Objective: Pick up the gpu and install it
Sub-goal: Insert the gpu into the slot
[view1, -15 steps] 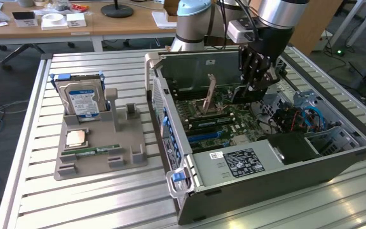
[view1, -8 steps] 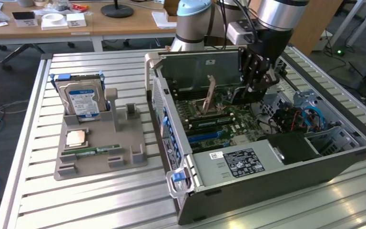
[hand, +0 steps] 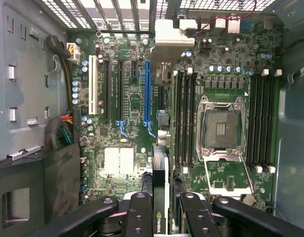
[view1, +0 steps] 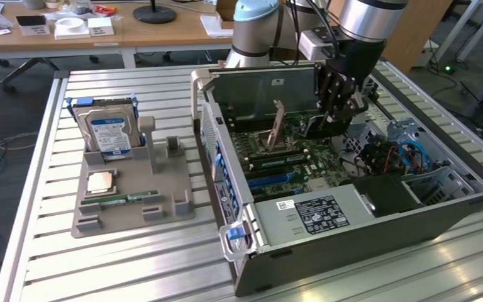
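Observation:
My gripper (view1: 336,116) hangs inside the open computer case (view1: 443,201), above the motherboard (view1: 309,160). It is shut on the gpu (view1: 319,126), a thin black card held upright. In the wrist view the gpu (hand: 160,168) shows edge-on between the two black fingers (hand: 139,212), with a small green logo near the grip. My gripper (hand: 160,200) holds the card a little above the board, roughly in line with the gap between the long blue slot (hand: 147,89) and the bank of memory slots (hand: 184,118). The card's lower edge is apart from the slots.
The CPU socket (hand: 221,128) lies open with its lid (view1: 277,126) folded back. To the exterior view's left, a grey fixture (view1: 133,211) carries a blue-labelled hard drive (view1: 107,129), a CPU chip (view1: 100,182) and a green memory stick (view1: 128,198). The power supply (view1: 321,214) and cables (view1: 401,157) crowd the case.

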